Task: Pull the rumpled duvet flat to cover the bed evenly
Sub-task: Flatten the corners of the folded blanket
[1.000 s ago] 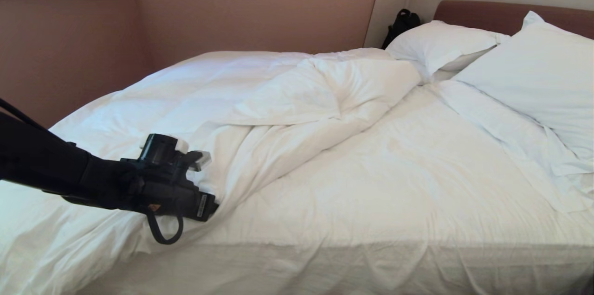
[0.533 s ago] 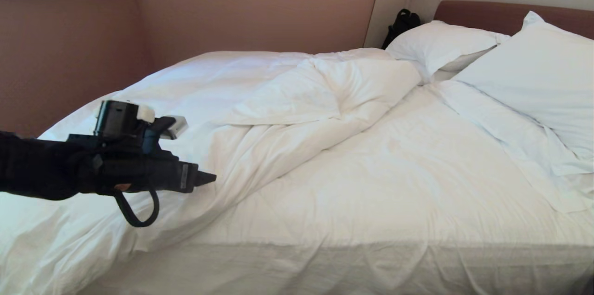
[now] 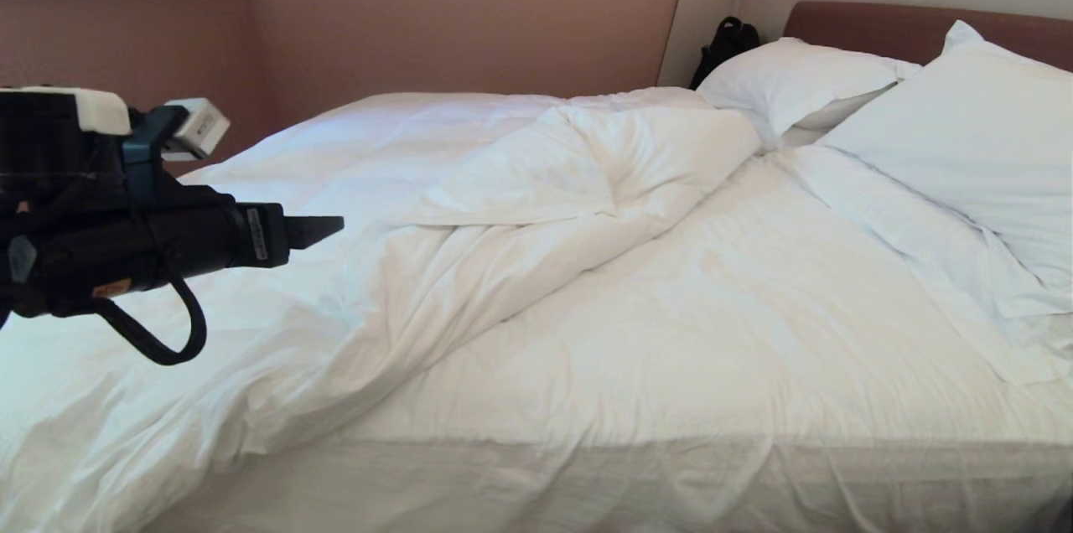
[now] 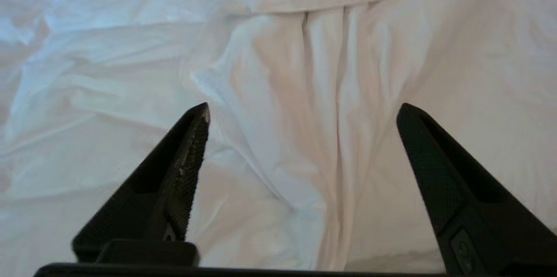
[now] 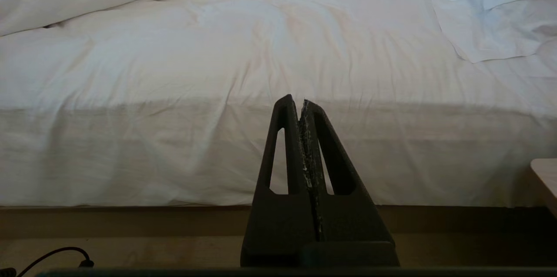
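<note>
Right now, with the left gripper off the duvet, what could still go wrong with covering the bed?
The duvet lies bunched on the bed's left side, so the right half stays bare.
The left gripper hangs open above a ridge of folds; a regrasp there may only deepen wrinkles.
The right gripper, shut beside the mattress, gives no counter-pull.

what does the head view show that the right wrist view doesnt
Only the head view shows the left gripper raised above the rumpled duvet, the two pillows against the brown headboard, and a black bag in the corner. Only the right wrist view shows the right gripper, shut and parked low beside the bed, plus the bed's brown base, the floor and a black cable. Both show the bare sheet and the duvet's folded edge.
</note>
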You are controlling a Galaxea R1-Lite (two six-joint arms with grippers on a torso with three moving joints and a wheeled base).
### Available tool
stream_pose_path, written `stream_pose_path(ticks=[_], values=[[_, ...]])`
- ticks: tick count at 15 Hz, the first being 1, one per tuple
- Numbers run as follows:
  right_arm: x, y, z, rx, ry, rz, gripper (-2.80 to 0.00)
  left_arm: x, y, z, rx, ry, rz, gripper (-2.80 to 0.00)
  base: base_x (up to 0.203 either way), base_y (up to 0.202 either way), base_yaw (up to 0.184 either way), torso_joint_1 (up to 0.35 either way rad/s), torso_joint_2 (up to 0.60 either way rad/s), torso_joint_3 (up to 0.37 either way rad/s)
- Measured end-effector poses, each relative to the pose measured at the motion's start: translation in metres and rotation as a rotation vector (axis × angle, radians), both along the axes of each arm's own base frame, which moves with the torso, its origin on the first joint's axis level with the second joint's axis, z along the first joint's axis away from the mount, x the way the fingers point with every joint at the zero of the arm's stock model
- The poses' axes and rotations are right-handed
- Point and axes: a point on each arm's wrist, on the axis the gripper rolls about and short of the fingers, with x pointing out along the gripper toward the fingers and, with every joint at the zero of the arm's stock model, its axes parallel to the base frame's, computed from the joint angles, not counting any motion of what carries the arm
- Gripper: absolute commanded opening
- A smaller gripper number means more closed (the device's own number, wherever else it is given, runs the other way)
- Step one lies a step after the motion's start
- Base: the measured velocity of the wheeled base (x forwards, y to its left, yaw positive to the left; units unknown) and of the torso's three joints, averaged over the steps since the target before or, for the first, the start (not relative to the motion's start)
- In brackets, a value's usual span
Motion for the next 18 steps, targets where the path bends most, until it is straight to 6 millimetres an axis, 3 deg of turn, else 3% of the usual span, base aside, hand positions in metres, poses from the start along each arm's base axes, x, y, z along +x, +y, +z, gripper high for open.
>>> stream_pose_path(ticks=[4, 9, 13, 18], values=[[0.0, 0.0, 0.0, 0.0, 0.0, 0.0, -2.8, 0.006, 0.003, 0.004, -0.046, -0.059, 0.021, -2.8, 0.0, 0.0, 0.0, 0.0, 0.0, 0.0], [0.0, 0.0, 0.0, 0.0, 0.0, 0.0, -2.8, 0.028, 0.003, 0.004, -0.075, -0.17, 0.029, -2.8, 0.0, 0.0, 0.0, 0.0, 0.0, 0.0], [0.0, 0.0, 0.0, 0.0, 0.0, 0.001, -2.8, 0.058, 0.005, 0.0, -0.111, -0.178, 0.047, -2.8, 0.0, 0.0, 0.0, 0.0, 0.0, 0.0], [0.0, 0.0, 0.0, 0.001, 0.0, 0.0, -2.8, 0.108, 0.003, -0.028, -0.114, -0.127, 0.058, -2.8, 0.0, 0.0, 0.0, 0.0, 0.0, 0.0]])
